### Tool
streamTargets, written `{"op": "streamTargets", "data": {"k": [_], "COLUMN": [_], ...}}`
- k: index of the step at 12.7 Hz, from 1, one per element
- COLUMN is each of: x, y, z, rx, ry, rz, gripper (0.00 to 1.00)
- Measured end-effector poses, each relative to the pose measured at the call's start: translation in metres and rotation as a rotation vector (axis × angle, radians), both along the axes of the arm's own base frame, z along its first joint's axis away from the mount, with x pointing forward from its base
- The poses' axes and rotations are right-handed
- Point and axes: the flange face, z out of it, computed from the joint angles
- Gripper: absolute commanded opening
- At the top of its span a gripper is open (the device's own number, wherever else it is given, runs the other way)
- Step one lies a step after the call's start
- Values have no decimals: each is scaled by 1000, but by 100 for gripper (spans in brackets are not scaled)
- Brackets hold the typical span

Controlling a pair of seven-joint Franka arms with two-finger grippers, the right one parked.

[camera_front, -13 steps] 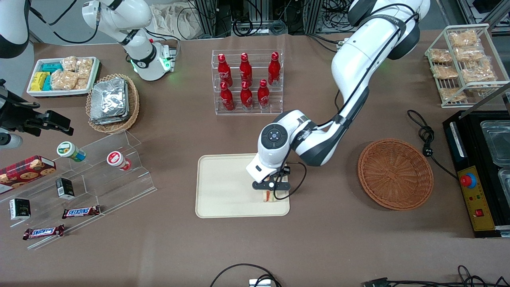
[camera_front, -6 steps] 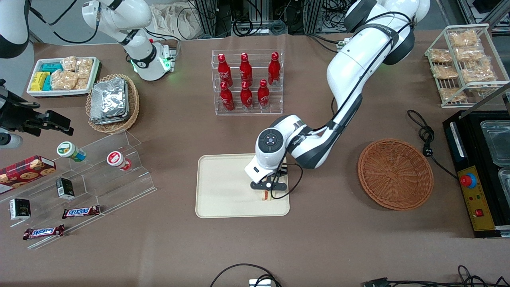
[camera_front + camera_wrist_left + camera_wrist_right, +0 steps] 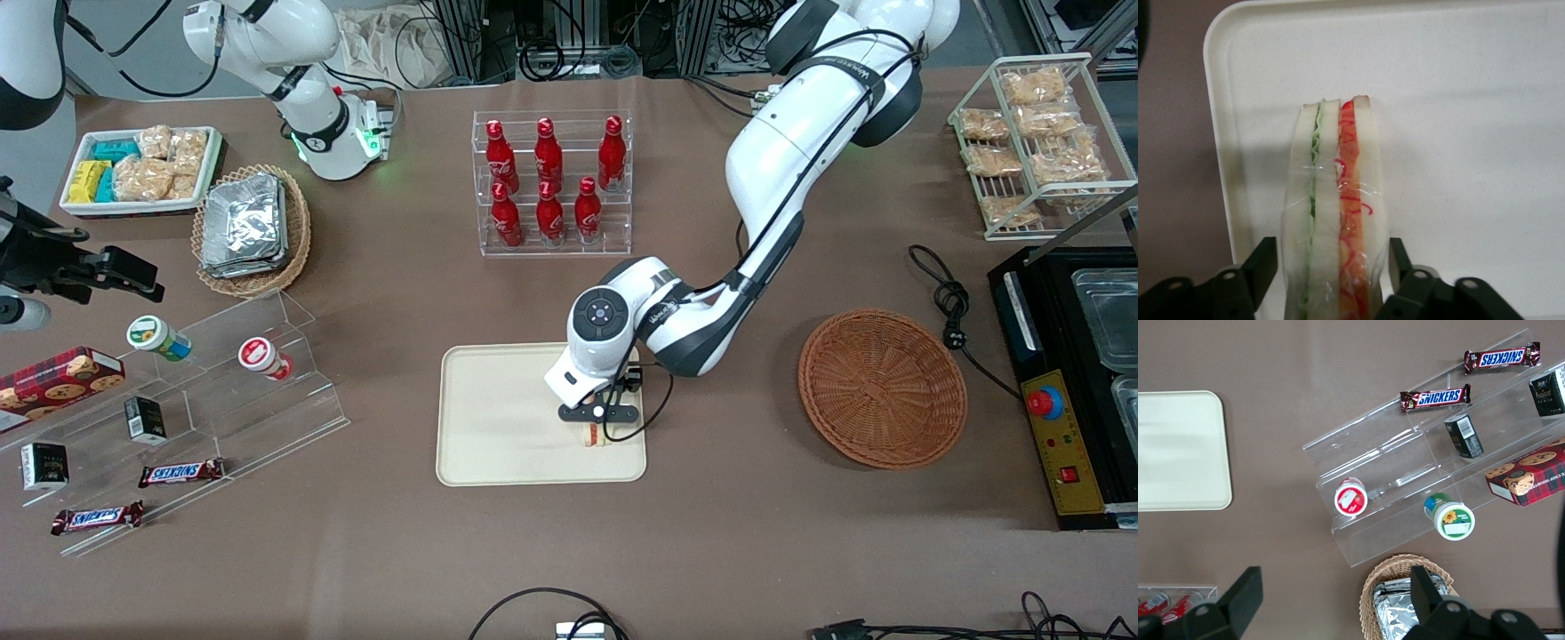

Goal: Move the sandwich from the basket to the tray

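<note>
Right now your fingers (image 3: 1265, 263) flank the sandwich (image 3: 1336, 213) on both bread faces. In the left wrist view the pads are opening beside the clear wrap, so read them as letting go of it. They pinched across the slices rather than along the filling edge, which kept the layers pressed together and the red and green stripes facing the camera.

From the front, your gripper (image 3: 597, 425) hangs low over the tray (image 3: 498, 418), with the sandwich (image 3: 592, 436) showing just under it, inside the rim near the tray's corner at about 4 o'clock from its centre. Whether the wedge rests on the tray floor or hovers just above it, you cannot tell from either view. It stands on edge, upright between the fingers.

The basket (image 3: 882, 388) lies at 3 o'clock from the tray, well apart, toward the working arm's end of the tabletop, and nothing shows inside it. So the carry looks done and you are at the set-down. Judging by that upright pose, expect the wedge to stay standing once released, so keep it low and inside the rim while letting go.
</note>
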Motion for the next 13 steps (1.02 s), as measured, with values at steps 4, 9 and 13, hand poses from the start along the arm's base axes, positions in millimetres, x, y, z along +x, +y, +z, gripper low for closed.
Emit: {"op": "streamTargets", "data": {"k": [4,9,13], "x": [13,41,63], "y": [3,46,114], "z": [28,107,164], "rx": [-11,29,110], "ry": [-28,-65,-55], "rz": [92,212,334], "gripper": [100,100,100]}}
